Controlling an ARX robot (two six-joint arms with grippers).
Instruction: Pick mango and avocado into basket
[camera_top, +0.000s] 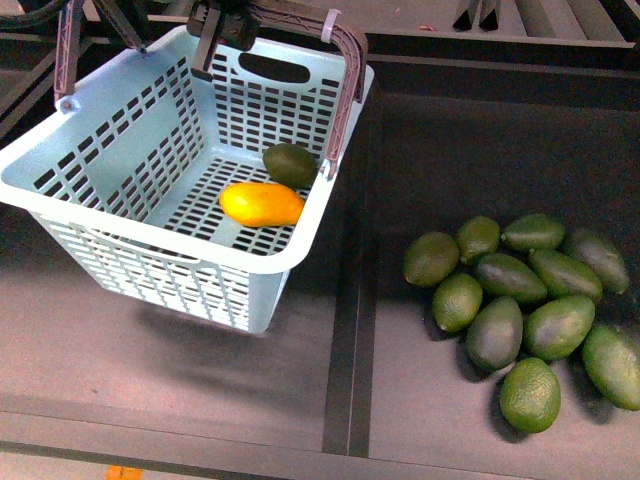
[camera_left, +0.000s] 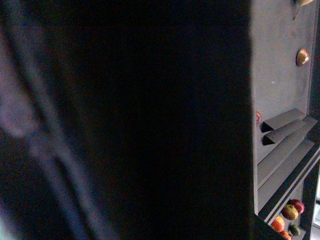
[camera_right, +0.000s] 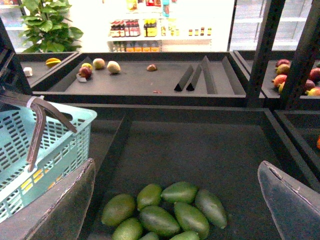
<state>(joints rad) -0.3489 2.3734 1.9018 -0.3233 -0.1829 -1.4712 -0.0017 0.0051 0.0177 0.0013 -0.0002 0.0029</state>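
Inside the basket (camera_top: 120, 170), on its slotted floor, I see the mango (camera_top: 262, 204) with the avocado (camera_top: 291, 164) just behind it, both long axes roughly crosswise, so I judge both picks done. At the brown handle (camera_top: 340, 95), the left end effector (camera_top: 222, 25) sits at the frame's top edge; whether it is clamping there I cannot tell, and its wrist view is nearly dark. My right end effector (camera_right: 177, 210) hangs with fingers spread wide and empty above the loose avocado pile (camera_top: 525, 300), well to the basket's right. Turquoise plastic looks rigid; mango skin smooth, avocado skin dull.
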